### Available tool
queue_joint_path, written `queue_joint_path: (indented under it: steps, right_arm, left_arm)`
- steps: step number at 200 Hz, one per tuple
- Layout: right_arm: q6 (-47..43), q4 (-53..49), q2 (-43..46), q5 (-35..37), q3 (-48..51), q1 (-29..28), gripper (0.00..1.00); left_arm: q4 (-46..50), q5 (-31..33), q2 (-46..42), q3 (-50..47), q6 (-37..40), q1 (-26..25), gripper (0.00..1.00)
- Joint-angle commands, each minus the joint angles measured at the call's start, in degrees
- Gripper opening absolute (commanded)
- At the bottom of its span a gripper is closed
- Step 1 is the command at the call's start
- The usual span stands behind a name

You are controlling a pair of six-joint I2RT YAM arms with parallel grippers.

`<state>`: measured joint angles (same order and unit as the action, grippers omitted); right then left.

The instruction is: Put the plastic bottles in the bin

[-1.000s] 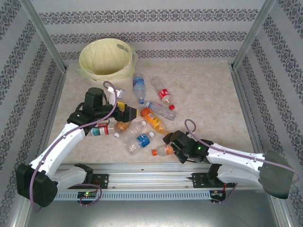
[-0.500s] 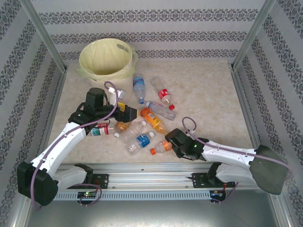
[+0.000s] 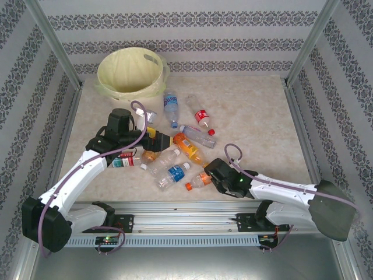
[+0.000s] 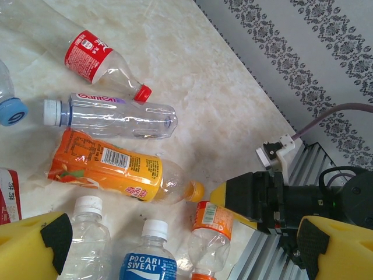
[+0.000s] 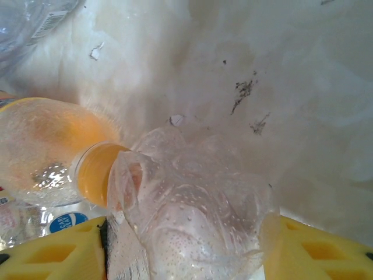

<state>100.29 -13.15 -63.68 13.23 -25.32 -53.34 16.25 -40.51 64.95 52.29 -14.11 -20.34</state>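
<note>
Right jaws pinch the orange-label bottle [image 3: 196, 183] at the surface's [image 3: 256, 116] near edge, left jaws spread over the pile [image 3: 173, 171]; firm the grip, lift clear of neighbours, then carry to far-left bin [image 3: 129, 73].

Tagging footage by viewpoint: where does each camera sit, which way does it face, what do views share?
Top external: above, behind the bases, looking down at bin, bottles, left claw, right claw.
Left wrist: looks down at bottles past its open left claw.
Right wrist: close on the orange-labelled bottle between right claw fingers.
Shared: the orange-labelled bottle.
</note>
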Motion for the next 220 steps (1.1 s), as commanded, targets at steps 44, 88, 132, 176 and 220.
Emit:
queue_joint_path:
  steps: [44, 88, 132, 176, 220]
  right_arm:
    - [-10.39, -8.58, 10.41, 2.85, 0.44, 2.57, 0.49]
    - [-22.85, -9.68, 18.34, -0.92, -0.61, 6.22, 0.47]
    - [-30.87, -7.56, 20.79, -5.87, -4.37, 7.73, 0.47]
    - [-33.96, -5.44, 20.09, -8.74, -8.66, 7.86, 0.46]
    - [-35.88, -4.01, 18.95, -10.08, -11.45, 7.90, 0.46]
  left_arm:
    - [5.82, 3.30, 1.03, 3.95, 2.38, -7.84, 1.00]
    - [6.96, -0.85, 4.19, 4.55, 1.92, -14.79, 1.00]
    - [0.91, 1.87, 7.90, 3.69, 1.27, -22.64, 1.00]
    - [-3.78, 2.40, 13.93, 4.84, -1.33, -25.97, 1.00]
    - [-8.48, 0.11, 17.67, 4.95, -5.61, -26.46, 0.94]
